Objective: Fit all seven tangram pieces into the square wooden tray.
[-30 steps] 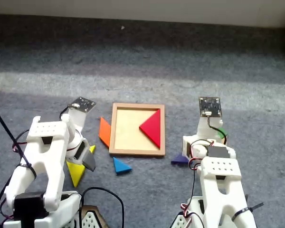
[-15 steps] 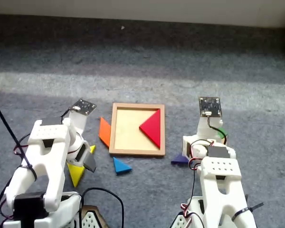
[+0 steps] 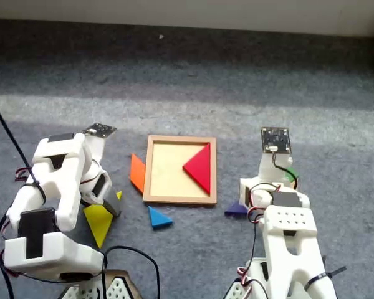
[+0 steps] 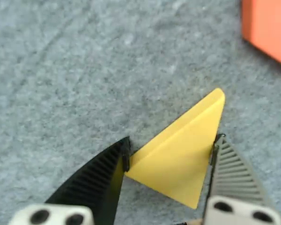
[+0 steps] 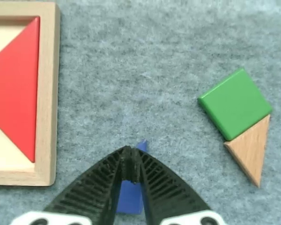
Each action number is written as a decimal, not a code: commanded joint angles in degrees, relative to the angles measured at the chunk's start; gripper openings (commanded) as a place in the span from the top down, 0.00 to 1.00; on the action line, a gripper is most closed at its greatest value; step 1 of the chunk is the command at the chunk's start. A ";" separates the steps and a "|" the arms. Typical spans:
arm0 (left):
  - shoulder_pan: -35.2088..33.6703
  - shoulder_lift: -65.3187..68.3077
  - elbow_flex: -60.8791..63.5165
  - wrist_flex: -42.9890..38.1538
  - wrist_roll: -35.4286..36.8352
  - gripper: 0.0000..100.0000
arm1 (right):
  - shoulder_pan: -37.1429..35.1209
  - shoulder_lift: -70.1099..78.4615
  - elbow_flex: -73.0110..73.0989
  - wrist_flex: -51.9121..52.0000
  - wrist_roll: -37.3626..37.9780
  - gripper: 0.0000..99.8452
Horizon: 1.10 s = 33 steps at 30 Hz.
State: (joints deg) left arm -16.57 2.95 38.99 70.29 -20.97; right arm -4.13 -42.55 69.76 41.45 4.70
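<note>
One yellow wooden triangle (image 4: 180, 161) sat pinched in the left gripper (image 4: 171, 151). The right gripper (image 5: 131, 160), pressed together, hung near the square wooden tray (image 5: 49, 93).

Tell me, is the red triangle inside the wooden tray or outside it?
Inside. The red triangle lies flat within the wooden tray, its long edge along one inner wall of the frame.

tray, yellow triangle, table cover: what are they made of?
The tray looks like bare light wood: pale, matte rim. The yellow triangle is probably painted wood: smooth, even yellow, thick flat edge. The table cover seems carpet or felt: grey, fuzzy.
</note>
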 commanded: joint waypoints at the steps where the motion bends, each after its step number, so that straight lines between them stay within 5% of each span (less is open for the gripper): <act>1: -0.57 -0.04 -0.84 0.44 -0.26 0.71 | 0.66 -1.19 -0.31 -0.84 0.62 0.99; 33: 10.24 -0.22 -7.34 0.88 -3.96 1.00 | 0.66 -1.19 -0.31 -0.84 0.62 0.99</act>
State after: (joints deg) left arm -7.43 3.12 36.18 70.81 -24.57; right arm -4.13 -42.55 69.76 41.45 4.70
